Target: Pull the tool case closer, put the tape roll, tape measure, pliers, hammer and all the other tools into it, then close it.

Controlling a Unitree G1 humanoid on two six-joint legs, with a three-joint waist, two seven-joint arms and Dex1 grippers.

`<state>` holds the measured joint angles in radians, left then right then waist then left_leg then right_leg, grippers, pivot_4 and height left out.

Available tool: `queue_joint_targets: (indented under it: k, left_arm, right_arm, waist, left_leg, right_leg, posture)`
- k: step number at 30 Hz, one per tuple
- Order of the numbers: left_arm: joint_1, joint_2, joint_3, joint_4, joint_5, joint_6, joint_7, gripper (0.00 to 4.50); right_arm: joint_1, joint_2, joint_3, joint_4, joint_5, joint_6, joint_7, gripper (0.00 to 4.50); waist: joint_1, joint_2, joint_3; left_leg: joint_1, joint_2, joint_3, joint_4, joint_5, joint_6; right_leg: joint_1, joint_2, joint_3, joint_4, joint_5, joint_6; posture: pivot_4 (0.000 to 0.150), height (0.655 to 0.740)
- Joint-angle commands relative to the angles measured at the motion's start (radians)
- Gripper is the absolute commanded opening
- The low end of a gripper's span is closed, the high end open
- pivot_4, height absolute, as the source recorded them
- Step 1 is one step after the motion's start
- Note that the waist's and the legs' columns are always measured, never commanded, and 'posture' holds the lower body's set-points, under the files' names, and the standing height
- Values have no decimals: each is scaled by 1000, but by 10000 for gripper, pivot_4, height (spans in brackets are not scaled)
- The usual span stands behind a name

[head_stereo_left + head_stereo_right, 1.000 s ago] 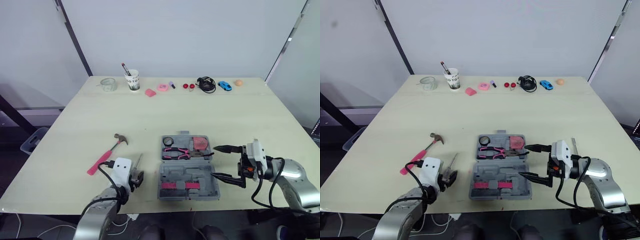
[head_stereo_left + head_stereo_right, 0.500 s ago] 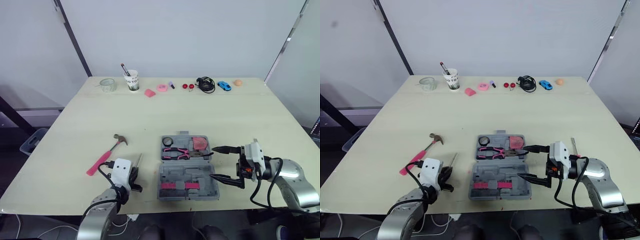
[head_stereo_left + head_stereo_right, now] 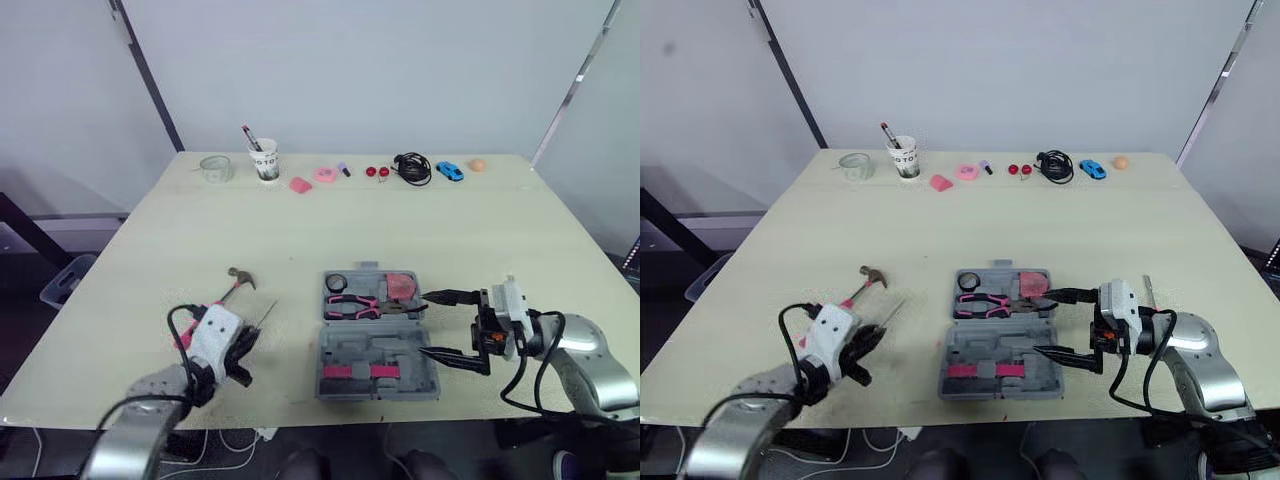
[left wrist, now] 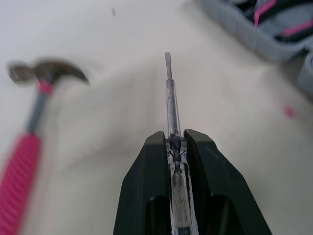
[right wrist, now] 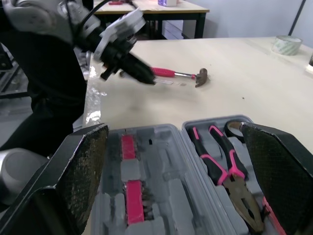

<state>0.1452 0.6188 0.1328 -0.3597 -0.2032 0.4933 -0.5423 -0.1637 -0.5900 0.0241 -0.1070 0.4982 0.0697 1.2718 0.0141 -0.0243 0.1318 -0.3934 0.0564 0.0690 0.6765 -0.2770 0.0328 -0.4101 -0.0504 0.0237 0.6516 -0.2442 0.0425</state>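
Note:
The grey tool case [image 3: 349,352] lies open near the table's front edge. In its far half are pink-handled pliers [image 3: 360,303], a round black tape roll [image 3: 336,283] and a pink tape measure [image 3: 403,286]. My left gripper [image 4: 175,142] is shut on a clear-handled screwdriver [image 4: 169,93], held above the table left of the case, tip pointing away. The pink-handled hammer [image 3: 228,291] lies just beyond my left gripper [image 3: 243,343]. At the case's right edge my right gripper [image 3: 452,325] stands wide open, with nothing between its fingers.
Along the far edge stand a glass jar [image 3: 215,168], a paper cup with pens [image 3: 264,160], small pink items [image 3: 301,184], a black cable [image 3: 412,168], a blue toy car [image 3: 449,171] and an orange ball [image 3: 478,165]. A thin metal piece [image 3: 1146,286] lies behind my right wrist.
My left gripper has shut on the screwdriver, lifted it off the table and swung left with it. The right arm and the case have stayed put.

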Motion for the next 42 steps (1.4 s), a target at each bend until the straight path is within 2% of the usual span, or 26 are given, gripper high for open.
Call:
queue_joint_targets:
  k: [1, 4, 7, 14, 19, 23, 32, 42]
  left_arm:
    - [-35, 75, 11, -40, -31, -12, -99, 690]
    - [-123, 176, -68, -26, -8, -40, -221, 690]
    - [-205, 229, -125, -19, -19, -48, -311, 690]
    - [-444, 276, -279, 60, 3, -25, -480, 690]
    - [-572, 248, -382, 111, 38, -7, -549, 690]
    - [-683, 164, -528, 174, 105, 65, -572, 690]
    - [-844, 61, -692, 269, 188, 165, -627, 690]
    - [-889, -22, -758, 345, 244, 166, -643, 690]
  right_arm:
    - [0, -22, -28, -44, 27, 13, 3, 45000]
    - [19, -24, -39, -35, 21, 7, -15, 45000]
    - [31, -24, -40, -39, 19, 5, -25, 45000]
    - [58, -44, -62, -53, 12, -4, -43, 45000]
    - [83, -51, -80, -59, 13, -8, -53, 45000]
    - [106, -49, -83, -66, 2, -18, -69, 45000]
    - [128, -46, -86, -86, 1, -21, -92, 45000]
    - [150, -48, -97, -85, -4, -32, -106, 45000]
  waist:
    - [-1, 0, 0]
    - [1, 0, 0]
    - [1, 1, 1]
    - [0, 1, 1]
    - [0, 1, 1]
    - [2, 1, 1]
    - [0, 0, 2]
    - [0, 0, 2]
  left_leg:
    - [0, 0, 0, -1, 0, 0]
    - [-1, -1, 0, -3, 0, 0]
    - [-2, -1, 2, -4, 0, 0]
    - [-2, -3, 4, -5, 0, 0]
    - [-2, -3, 4, -5, 0, 0]
    - [-3, -3, 4, -4, 0, 0]
    - [-3, -3, 2, -4, 0, 0]
    - [-3, -3, 2, -4, 0, 0]
  right_leg:
    - [0, 0, 0, -1, 0, 0]
    - [0, 1, -1, -3, 0, 0]
    - [0, 1, -3, -6, 0, 0]
    - [0, 4, -2, -8, 0, 0]
    - [0, 5, -2, -8, 0, 1]
    - [0, 5, -1, -8, 1, 2]
    - [1, 8, 0, -8, 2, 4]
    - [1, 10, 3, -7, 2, 5]
  posture:
    - [1500, 7400]
    - [1500, 7400]
    - [1500, 7400]
    - [1500, 7400]
    - [1500, 7400]
    - [1500, 7400]
    - [1500, 7400]
    - [1500, 7400]
